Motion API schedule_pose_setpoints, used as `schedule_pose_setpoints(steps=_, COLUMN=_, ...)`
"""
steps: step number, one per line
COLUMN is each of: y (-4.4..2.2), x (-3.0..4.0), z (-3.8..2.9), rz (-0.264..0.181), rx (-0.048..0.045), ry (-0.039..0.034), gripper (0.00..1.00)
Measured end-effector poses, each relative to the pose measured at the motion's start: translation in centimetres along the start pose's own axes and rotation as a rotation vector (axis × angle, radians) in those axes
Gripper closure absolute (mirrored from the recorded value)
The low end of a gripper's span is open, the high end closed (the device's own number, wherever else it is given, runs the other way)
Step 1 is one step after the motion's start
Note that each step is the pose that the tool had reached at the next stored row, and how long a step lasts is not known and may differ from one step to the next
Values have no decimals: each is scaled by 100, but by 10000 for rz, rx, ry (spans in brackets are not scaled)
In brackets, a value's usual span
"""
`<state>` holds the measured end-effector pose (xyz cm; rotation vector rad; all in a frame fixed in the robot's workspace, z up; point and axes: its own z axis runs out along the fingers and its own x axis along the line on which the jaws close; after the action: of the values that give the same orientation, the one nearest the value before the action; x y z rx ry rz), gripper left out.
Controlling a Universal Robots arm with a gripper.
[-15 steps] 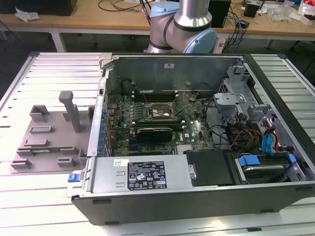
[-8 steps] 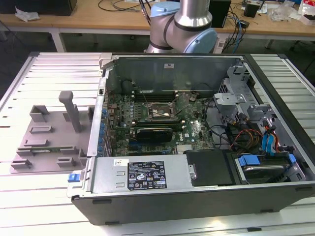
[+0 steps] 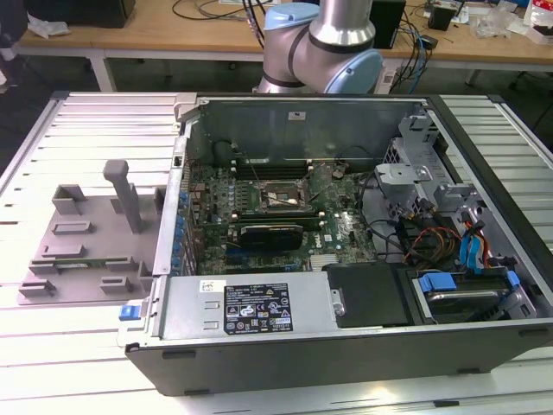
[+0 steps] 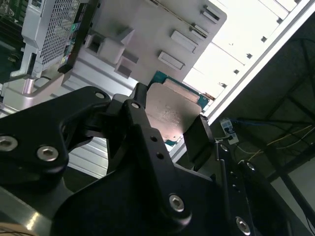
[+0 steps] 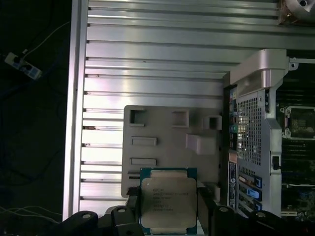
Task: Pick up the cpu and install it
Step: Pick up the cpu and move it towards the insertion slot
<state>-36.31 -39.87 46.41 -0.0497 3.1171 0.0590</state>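
Above the slatted bench [image 5: 147, 59], the jaws are clenched on the cpu [image 5: 168, 200]; grey fixture tray [image 5: 165, 129] lies below, computer case [image 5: 253, 132] just beside it.

Silver cpu [image 5: 169, 199] (teal-edged) between fingers [image 4: 198, 140]

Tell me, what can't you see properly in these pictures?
Chip: in the second wrist view the black jaws cover two of its sides; its underside faces away in both wrist views.
Socket: too small in the exterior view to tell if anything sits in it; in the first wrist view the picture's edge cuts it off.
Arm: runs off the exterior view's edge.
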Motion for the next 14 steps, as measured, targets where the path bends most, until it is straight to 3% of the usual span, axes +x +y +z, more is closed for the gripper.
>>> schedule_pose_setpoints(steps=4, y=-3, x=-94, z=2, rz=1, rx=0, ry=0, gripper=45)
schedule_pose_setpoints(steps=9, y=-9, x=-298, z=7, rz=1, rx=1, ry=0, gripper=45)
schedule_pose_setpoints(steps=14, y=-13, x=-423, z=11, rz=0, rx=2, ry=1, gripper=45)
